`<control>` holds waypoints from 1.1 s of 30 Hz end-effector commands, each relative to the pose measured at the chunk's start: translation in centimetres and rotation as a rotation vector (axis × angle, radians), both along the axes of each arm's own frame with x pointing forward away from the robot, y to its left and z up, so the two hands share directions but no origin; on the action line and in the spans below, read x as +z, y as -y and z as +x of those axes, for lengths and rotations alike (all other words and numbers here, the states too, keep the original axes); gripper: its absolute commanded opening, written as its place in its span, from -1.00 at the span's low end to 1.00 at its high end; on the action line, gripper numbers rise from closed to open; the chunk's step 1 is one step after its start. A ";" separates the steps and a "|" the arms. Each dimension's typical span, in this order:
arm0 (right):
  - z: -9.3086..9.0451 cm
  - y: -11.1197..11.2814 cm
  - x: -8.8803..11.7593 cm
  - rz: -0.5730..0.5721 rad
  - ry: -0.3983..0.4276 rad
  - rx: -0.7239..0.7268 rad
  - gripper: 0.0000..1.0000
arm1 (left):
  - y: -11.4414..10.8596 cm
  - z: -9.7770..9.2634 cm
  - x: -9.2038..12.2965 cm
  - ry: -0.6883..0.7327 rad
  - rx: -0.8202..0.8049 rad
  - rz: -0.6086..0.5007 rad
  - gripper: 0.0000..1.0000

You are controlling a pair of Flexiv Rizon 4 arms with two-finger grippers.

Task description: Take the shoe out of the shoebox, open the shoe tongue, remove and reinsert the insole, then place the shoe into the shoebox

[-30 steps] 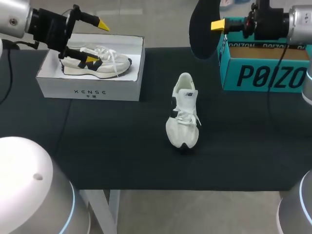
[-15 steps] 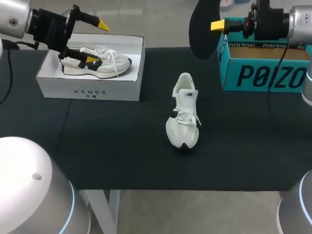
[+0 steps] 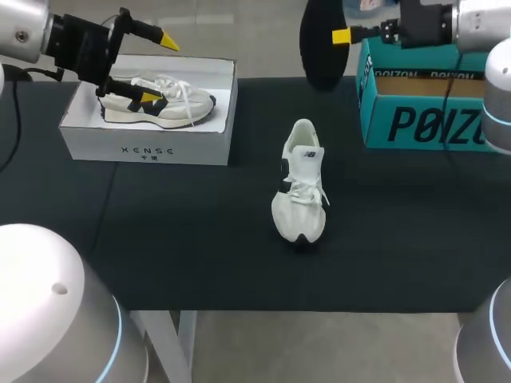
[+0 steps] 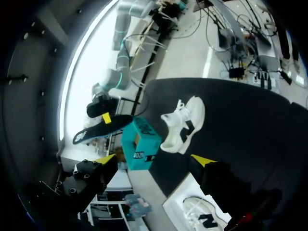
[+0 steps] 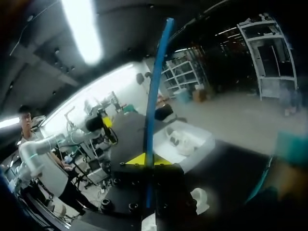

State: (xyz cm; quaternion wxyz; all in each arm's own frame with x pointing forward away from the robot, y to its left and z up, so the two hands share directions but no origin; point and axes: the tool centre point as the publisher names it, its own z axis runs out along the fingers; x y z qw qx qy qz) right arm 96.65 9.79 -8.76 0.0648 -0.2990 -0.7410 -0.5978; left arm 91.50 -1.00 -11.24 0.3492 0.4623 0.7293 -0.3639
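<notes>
Moved slightly sideways since a moment ago, the right claw (image 3: 341, 36) clenches the black insole (image 3: 316, 48), clear of the white sneaker (image 3: 299, 191) on the bench (image 3: 160, 239); reinsertion likely comes next. The left claw (image 3: 160, 69) hovers released over the white shoebox (image 3: 148, 144).

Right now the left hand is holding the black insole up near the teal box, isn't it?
Not the left: the right hand holds the black insole up near the teal box, as the head view shows. The left hand is open over the white shoebox.
</notes>
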 end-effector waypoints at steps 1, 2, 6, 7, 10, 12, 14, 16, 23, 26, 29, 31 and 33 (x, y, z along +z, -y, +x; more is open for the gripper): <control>0.3 -0.3 0.5 -0.024 -0.014 0.006 -1.00 | 0.0 -0.1 0.0 0.000 0.001 0.003 1.00; 0.3 -0.3 0.5 -0.024 -0.014 0.006 -1.00 | 0.0 -0.1 0.0 0.000 0.001 0.003 1.00; 0.5 -0.5 -1.0 0.013 -0.050 0.019 -1.00 | 0.0 -0.1 0.0 0.000 0.001 0.003 1.00; 0.5 -0.6 -1.5 0.005 -0.051 0.031 -1.00 | 0.0 -0.1 0.0 0.000 0.001 0.003 1.00; 1.0 -1.0 -4.3 -0.005 -0.049 0.069 -1.00 | 0.0 -0.1 0.0 0.000 0.001 0.003 1.00; 1.8 -0.8 -5.8 -0.017 -0.050 0.079 -1.00 | 0.0 -0.1 0.0 0.000 0.001 0.003 1.00; 2.4 -0.7 -6.8 -0.019 -0.040 0.083 -1.00 | 0.0 -0.1 0.0 0.000 0.001 0.003 1.00; 2.8 -0.6 -7.4 -0.017 -0.029 0.091 -1.00 | 0.0 -0.1 0.0 0.000 0.001 0.003 1.00; 3.3 -0.2 -8.9 -0.065 -0.042 0.077 -1.00 | 0.0 -0.1 0.0 0.000 0.001 0.003 1.00; 3.3 -0.2 -8.9 -0.065 -0.042 0.077 -1.00 | 0.0 -0.1 0.0 0.000 0.001 0.003 1.00; 3.3 -0.2 -8.9 -0.065 -0.042 0.077 -1.00 | 0.0 -0.1 0.0 0.000 0.001 0.003 1.00; 3.3 -0.2 -8.9 -0.065 -0.042 0.077 -1.00 | 0.0 -0.1 0.0 0.000 0.001 0.003 1.00; 3.5 0.0 -10.3 -0.045 -0.041 0.059 -1.00 | 0.0 -0.1 0.0 0.000 0.001 0.003 1.00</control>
